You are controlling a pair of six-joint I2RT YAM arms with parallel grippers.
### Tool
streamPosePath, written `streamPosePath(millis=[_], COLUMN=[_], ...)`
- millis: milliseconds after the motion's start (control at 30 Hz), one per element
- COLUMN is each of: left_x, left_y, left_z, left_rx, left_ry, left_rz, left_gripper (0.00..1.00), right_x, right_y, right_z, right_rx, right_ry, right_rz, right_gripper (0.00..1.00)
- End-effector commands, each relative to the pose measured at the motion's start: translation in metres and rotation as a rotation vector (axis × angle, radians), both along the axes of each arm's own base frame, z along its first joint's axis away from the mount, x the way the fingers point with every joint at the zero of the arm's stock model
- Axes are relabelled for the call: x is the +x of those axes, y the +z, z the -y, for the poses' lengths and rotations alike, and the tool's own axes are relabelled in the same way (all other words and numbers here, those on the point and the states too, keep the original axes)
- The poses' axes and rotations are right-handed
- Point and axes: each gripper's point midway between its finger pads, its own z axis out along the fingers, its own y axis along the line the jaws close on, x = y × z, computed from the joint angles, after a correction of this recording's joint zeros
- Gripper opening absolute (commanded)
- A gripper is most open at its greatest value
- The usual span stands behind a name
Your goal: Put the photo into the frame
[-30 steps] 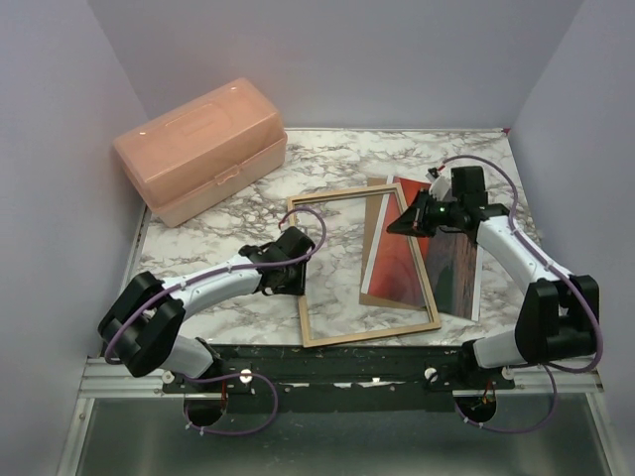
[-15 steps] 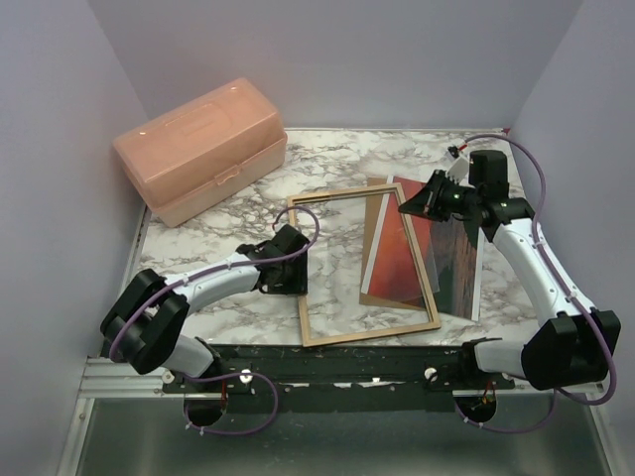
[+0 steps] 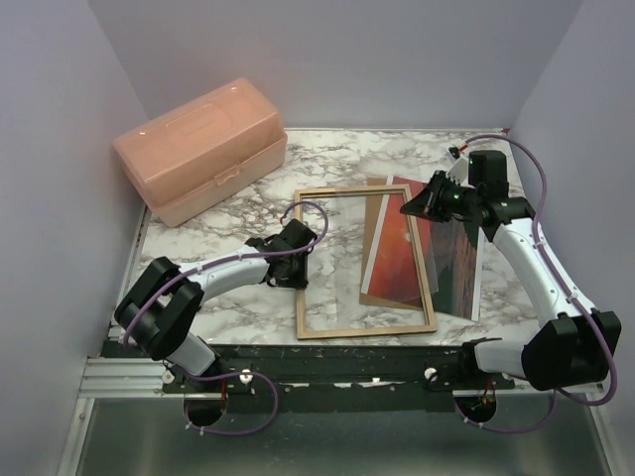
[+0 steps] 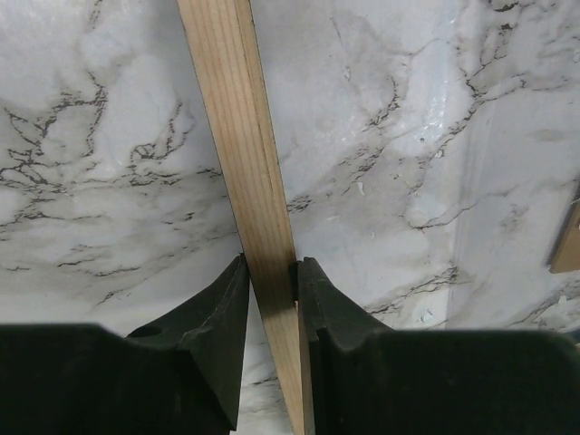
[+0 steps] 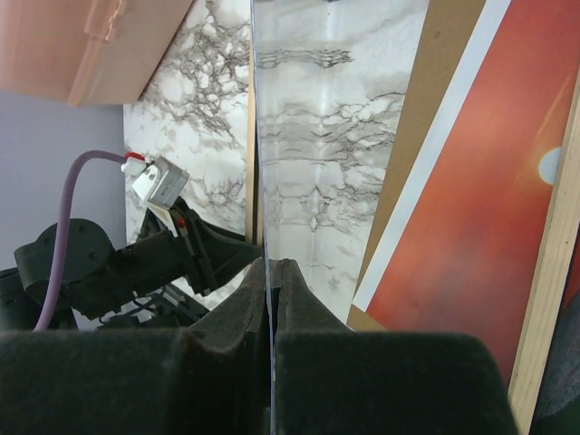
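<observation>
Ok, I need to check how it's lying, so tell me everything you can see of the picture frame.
The frame is a thin rectangle of light tan wood, open in the middle, lying on the marble table. Its right part rests over the brown board and red photo. The left gripper is closed on its left rail, one finger each side.

Frame (image 4: 245, 136): light wood, matt, visible grain. Bench (image 3: 337, 159): glossy marble-pattern surface. Photo (image 5: 471, 236): glossy print. Storage box (image 3: 198, 149): translucent peach plastic, smooth. Pane (image 5: 308, 181): clear, smooth sheet.
</observation>
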Motion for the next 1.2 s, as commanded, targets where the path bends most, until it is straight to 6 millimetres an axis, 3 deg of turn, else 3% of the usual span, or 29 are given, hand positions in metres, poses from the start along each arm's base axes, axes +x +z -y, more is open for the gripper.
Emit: streamPosePath(millis=[0, 367, 467, 567, 633, 833, 967, 1167], left_x=[0.004, 0.002, -0.002, -0.004, -0.004, 0.003, 0.007, 0.007], left_y=[-0.003, 0.006, 0.014, 0.028, 0.040, 0.058, 0.048, 0.030], left_z=[0.012, 0.025, 0.026, 0.027, 0.027, 0.003, -0.016, -0.017], left_rx=[-0.002, -0.055, -0.086, -0.136, -0.174, -0.245, -0.235, -0.216], left_ry=[-0.053, -0.092, -0.097, -0.106, -0.105, -0.044, 0.010, 0.010], left_rz=[0.023, 0.044, 0.051, 0.071, 0.093, 0.134, 0.103, 0.067], left_gripper=[0.11, 0.12, 0.33, 0.61, 0.69, 0.68, 0.59, 0.48], right_x=[-0.001, -0.003, -0.004, -0.005, -0.006, -0.006, -0.006, -0.006], right_y=[0.014, 0.014, 0.015, 0.016, 0.017, 0.021, 0.024, 0.023], right_z=[0.004, 0.003, 0.001, -0.002, -0.005, -0.011, -0.017, -0.020], right_rx=[-0.008, 0.002, 0.012, 0.031, 0.048, 0.092, 0.144, 0.183], right_ry=[-0.021, -0.015, -0.006, 0.009, 0.022, 0.040, 0.055, 0.048], right_rz=[0.033, 0.030, 0.034, 0.043, 0.052, 0.065, 0.067, 0.058], right_gripper=[0.00, 0.00, 0.00, 0.00, 0.00, 0.00, 0.00, 0.00])
